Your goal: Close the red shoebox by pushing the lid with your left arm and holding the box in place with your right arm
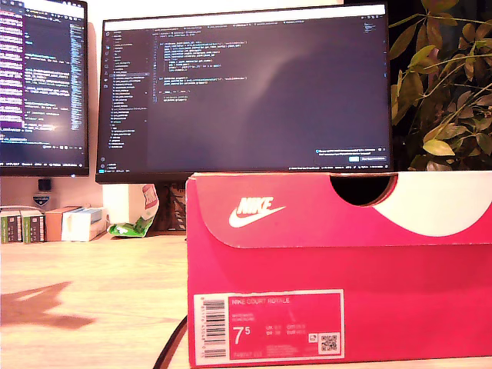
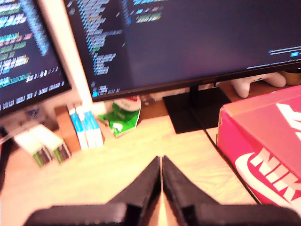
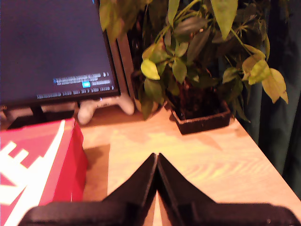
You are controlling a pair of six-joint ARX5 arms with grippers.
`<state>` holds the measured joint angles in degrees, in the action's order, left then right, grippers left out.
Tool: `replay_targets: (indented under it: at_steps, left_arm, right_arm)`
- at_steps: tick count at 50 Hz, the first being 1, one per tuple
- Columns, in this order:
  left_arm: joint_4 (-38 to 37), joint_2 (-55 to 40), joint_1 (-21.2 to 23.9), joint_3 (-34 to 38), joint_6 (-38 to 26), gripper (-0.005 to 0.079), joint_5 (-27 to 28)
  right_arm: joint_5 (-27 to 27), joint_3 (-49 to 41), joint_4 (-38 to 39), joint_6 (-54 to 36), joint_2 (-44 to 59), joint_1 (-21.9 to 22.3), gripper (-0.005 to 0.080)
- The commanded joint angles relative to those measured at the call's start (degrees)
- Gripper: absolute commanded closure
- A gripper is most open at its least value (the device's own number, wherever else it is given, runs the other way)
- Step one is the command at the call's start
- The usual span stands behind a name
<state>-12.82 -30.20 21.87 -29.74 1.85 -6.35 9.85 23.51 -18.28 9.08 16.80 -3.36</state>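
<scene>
Red cardboard shoebox (image 1: 338,269) fills the exterior view's right on the pale wooden desk (image 1: 84,300), lid down. First wrist view: my first gripper (image 2: 161,162), fingers pressed together, empty, beside it. Second wrist view: my second gripper (image 3: 156,159) likewise closed, holding nothing.

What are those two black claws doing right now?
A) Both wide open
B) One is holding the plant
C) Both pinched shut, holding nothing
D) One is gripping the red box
C: in each wrist view the fingers meet at the tip over bare wood, my first gripper beside the red Nike shoebox and my second gripper before the potted plant.
</scene>
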Motion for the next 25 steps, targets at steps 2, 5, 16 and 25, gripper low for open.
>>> replay_targets:
  at_steps: [2, 5, 16, 25]
  left_arm:
    - [0.59, 1.09, -0.17, 1.11, 0.74, 0.0762, -0.13]
    - [0.33, 1.6, -0.17, 1.11, 0.74, 0.0762, -0.13]
    - [0.66, 2.21, -0.17, 1.11, 0.72, 0.0762, -0.11]
    - [0.9, 2.19, -0.17, 1.11, 0.72, 0.0762, -0.11]
  right_arm:
    - [1.88, -4.02, 2.99, 0.83, 0.09, 0.44, 0.0764]
    - [2.97, -5.9, 5.77, 1.07, 0.04, 0.44, 0.0764]
    - [2.97, -11.13, 10.14, 1.05, 0.04, 0.37, 0.0764]
    - [2.89, -14.1, 11.69, 1.05, 0.0, 0.37, 0.0764]
